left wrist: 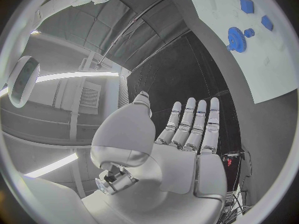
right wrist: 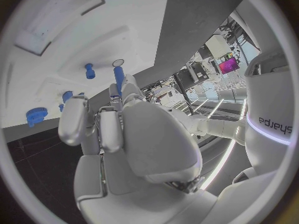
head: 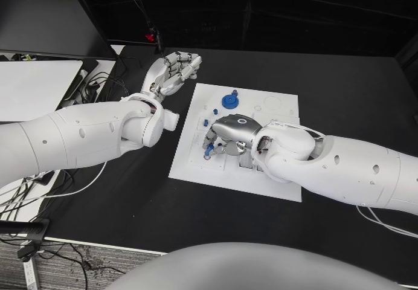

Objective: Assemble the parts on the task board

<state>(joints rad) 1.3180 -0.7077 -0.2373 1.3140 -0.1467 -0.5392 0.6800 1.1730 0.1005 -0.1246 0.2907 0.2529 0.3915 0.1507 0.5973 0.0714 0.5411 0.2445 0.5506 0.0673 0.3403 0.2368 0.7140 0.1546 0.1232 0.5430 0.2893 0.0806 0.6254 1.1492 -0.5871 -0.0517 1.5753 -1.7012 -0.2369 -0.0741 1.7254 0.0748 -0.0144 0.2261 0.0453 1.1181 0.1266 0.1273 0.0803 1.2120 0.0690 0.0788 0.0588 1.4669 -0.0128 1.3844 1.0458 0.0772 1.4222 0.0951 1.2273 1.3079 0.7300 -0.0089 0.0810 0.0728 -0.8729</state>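
The white task board (head: pixel 228 176) lies in the middle of the black table. My right hand (head: pixel 230 134) hovers over the board's left half and pinches a slim blue peg (right wrist: pixel 118 77) at its fingertips, close to a round hole (right wrist: pixel 117 62) in the board (right wrist: pixel 74 40). Another blue peg (right wrist: pixel 89 70) stands in the board beside it. A blue gear (head: pixel 230 101) sits near the board's far edge, with small blue pieces (head: pixel 205 121) just left of it. My left hand (head: pixel 174 69) is held above the table off the board's far left corner, fingers slightly bent and side by side, holding nothing.
A white panel (head: pixel 35 84) and loose cables (head: pixel 96 81) lie at the table's left edge. In the left wrist view the board (left wrist: pixel 261 69) carries the gear (left wrist: pixel 236 39) and two blue blocks (left wrist: pixel 246 5).
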